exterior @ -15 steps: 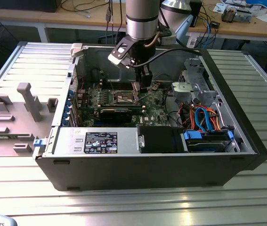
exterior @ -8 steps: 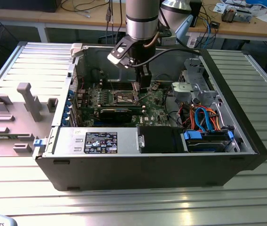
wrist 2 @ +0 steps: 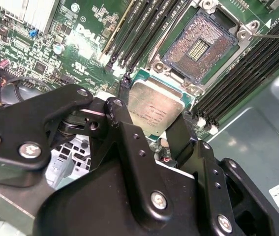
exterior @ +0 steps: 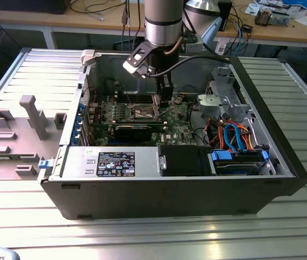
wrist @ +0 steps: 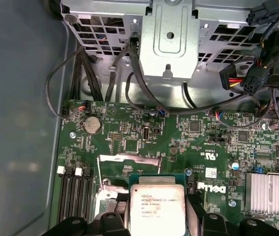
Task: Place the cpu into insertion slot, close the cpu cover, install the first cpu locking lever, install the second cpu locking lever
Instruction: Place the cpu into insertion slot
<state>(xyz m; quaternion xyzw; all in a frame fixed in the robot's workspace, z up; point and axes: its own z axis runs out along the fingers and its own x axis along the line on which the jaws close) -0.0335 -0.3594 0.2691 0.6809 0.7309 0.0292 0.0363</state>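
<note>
**CPU install: step one of four under way**

Status: The gripper (wrist 2: 152,123) reaches into the open case (exterior: 283,162) over the board (exterior: 122,111). Its two black fingers (wrist 2: 125,129) are closed on opposite edges of the cpu (wrist 2: 156,104), which is also seen in the first wrist view (wrist: 157,209). The cpu hangs clear of the slot (wrist 2: 201,45), just beside it in the second wrist view and not seated. The slot is bare, with its contact field exposed.

Done: The cpu is picked up and brought to the slot.

Left, as judged: Seating the cpu, closing the cover and setting both levers. A silvery frame (wrist: 128,161) beyond the cpu in the first wrist view looks like the cover standing open. A thin rod (wrist 2: 273,36) at the slot's corner is probably a lever, unlatched.

Count:
- cpu: one, gripped
- slot: one, vacant
- cover: one, open (judged)
- lever: one rod seen; I cannot find a second
- gripper: one, with two fingers
- memory-slot banks: two, one on each side of the slot (wrist 2: 144,34)
- battery: one coin cell (wrist: 92,125)
- heat sink: one, finned (wrist: 269,194)
</note>
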